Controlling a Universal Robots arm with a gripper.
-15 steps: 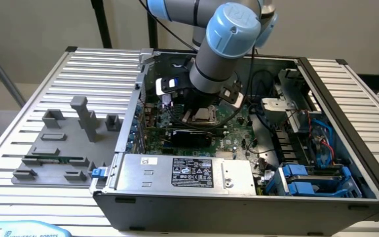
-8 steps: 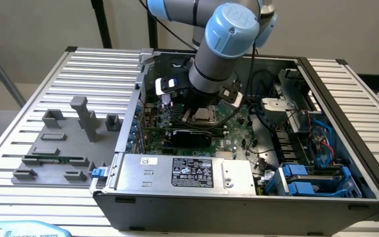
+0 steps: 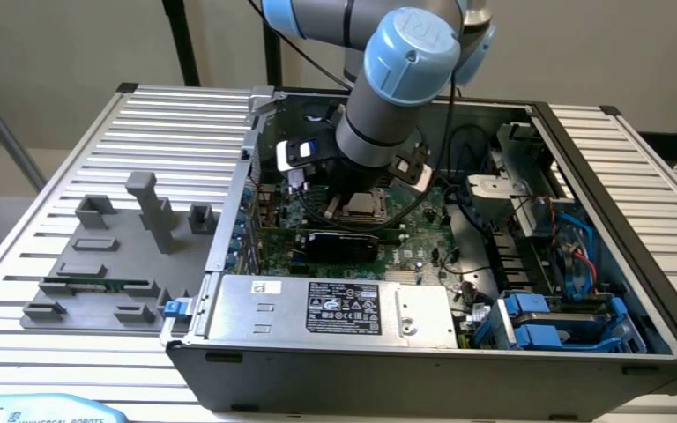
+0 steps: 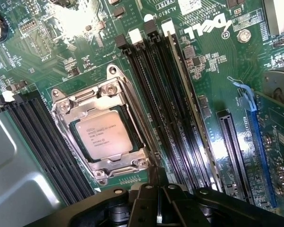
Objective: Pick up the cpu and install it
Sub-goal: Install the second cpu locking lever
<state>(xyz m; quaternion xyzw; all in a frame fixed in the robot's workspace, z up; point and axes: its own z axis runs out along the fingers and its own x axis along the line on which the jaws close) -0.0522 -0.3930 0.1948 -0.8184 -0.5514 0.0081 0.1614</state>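
Wrist view, cpu (image 4: 105,134) seated in socket (image 4: 102,129), apparently

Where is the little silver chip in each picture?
Exterior view: the chip sits in its metal socket on the green board inside the computer case, just below the arm's wrist.
Wrist view: the chip lies flat in the silver socket frame, between the black memory slots.
Shared landmark: the silver socket frame around the chip.
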